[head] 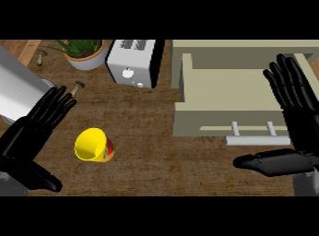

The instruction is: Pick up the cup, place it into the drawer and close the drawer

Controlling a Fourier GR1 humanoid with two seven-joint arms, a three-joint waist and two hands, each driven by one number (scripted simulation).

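Observation:
A yellow cup (93, 145) with a red-patterned side stands on the wooden counter, left of centre, its mouth facing up toward me. My left hand (33, 133) is open just left of the cup, fingers straight and pointing up, not touching it. The beige drawer (220, 119) is pulled open at the right, its inside bare, with a pale bar handle (256, 139) on its front. My right hand (305, 117) is open over the drawer's right edge, fingers straight, thumb stretched left below the handle.
A white toaster (132, 62) stands at the back centre, with a potted plant (84, 53) to its left. A large pale grey appliance (9, 85) fills the left edge. Two small knobs (79, 85) lie near it.

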